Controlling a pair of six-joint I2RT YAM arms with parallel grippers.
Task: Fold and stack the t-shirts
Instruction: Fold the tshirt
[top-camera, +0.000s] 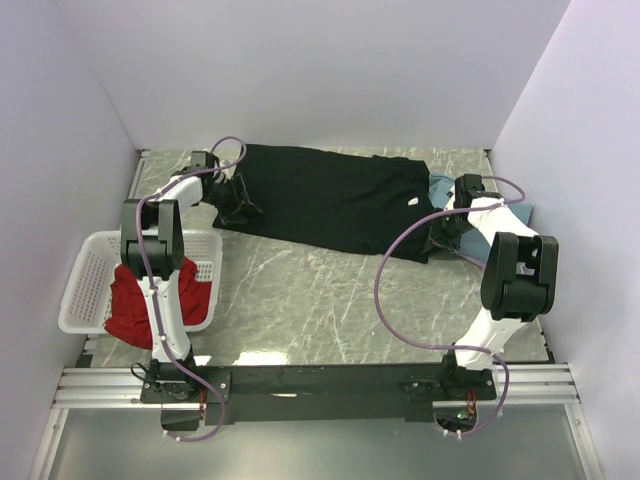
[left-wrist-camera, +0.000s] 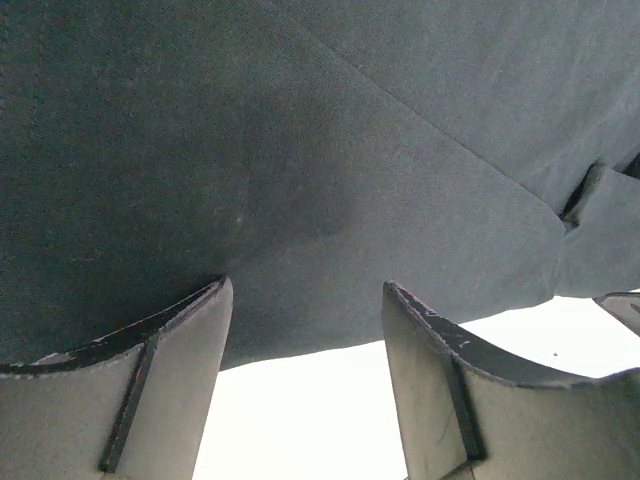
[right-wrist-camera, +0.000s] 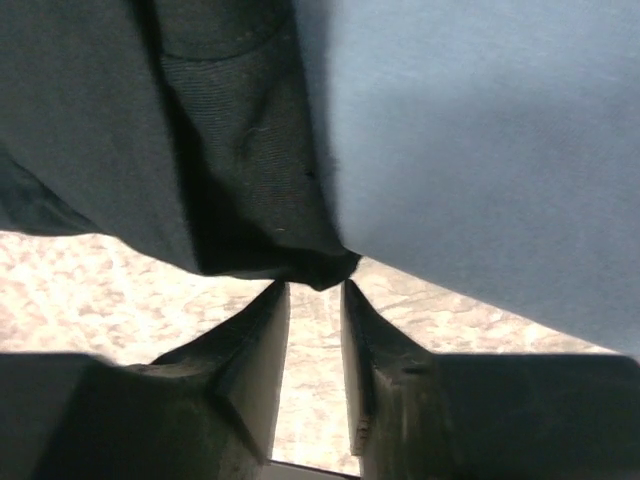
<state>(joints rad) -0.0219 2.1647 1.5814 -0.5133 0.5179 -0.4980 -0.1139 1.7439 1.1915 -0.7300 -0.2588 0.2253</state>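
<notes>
Near left, a white basket (top-camera: 75, 290) holds the red t-shirt (top-camera: 128, 308). Farther back, the black t-shirt (top-camera: 320, 200) lies spread across the marble tabletop (top-camera: 330, 300), overlapping the dusty-blue t-shirt (top-camera: 443, 187) at its right end. The left fingers (left-wrist-camera: 180, 350) stand wide at its left edge, gripping nothing. The right fingers (right-wrist-camera: 255, 340) stand narrowly parted, with black cloth just beyond their tips.
</notes>
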